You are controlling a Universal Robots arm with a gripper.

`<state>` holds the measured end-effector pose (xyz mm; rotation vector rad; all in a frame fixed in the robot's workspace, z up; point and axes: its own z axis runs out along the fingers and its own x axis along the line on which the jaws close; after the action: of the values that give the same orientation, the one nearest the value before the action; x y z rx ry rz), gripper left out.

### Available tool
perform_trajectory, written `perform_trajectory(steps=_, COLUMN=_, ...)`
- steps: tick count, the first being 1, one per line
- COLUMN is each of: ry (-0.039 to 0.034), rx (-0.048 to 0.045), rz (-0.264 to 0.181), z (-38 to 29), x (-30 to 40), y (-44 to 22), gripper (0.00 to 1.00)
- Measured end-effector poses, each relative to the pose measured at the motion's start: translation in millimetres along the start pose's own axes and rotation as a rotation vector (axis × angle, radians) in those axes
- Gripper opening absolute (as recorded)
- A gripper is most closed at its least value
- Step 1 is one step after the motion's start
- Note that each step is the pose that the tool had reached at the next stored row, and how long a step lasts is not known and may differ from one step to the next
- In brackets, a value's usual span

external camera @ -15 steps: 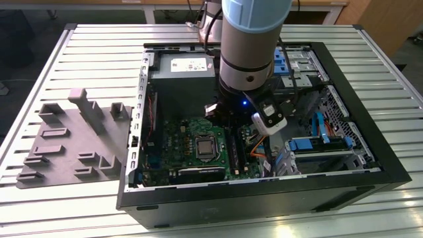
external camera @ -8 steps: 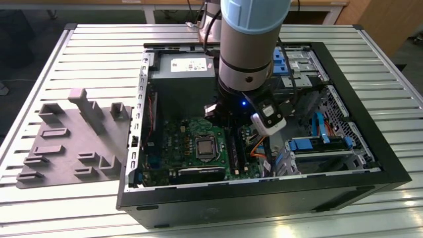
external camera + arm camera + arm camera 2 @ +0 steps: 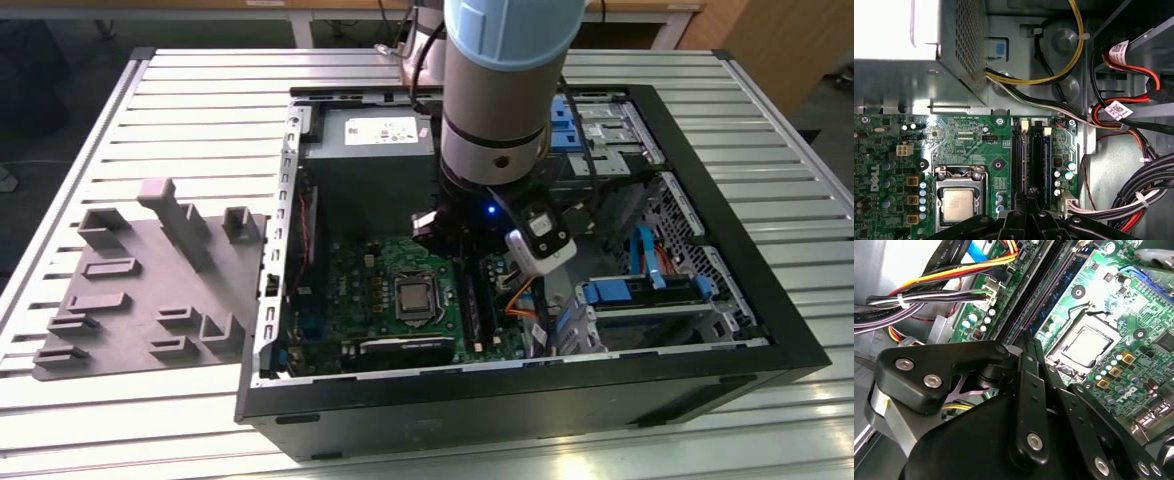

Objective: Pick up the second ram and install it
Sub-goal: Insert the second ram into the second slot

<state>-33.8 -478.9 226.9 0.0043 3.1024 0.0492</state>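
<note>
The black linkage-fingered gripper (image 3: 1026, 200) is seen lowered inside the open black computer case (image 3: 747, 330), its fingers drawn together over the thin dark memory stick (image 3: 1022, 155) seated in a long black slot of the green motherboard (image 3: 969, 145).

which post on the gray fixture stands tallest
The pink-topped post in the middle of the gray fixture. The posts either side are shorter.
</note>
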Motion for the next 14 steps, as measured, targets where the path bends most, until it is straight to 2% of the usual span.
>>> perform_trajectory(steps=14, ry=0.0000, rx=0.0001, rz=0.000, z=0.9, x=-0.1, y=-0.9, gripper=0.11)
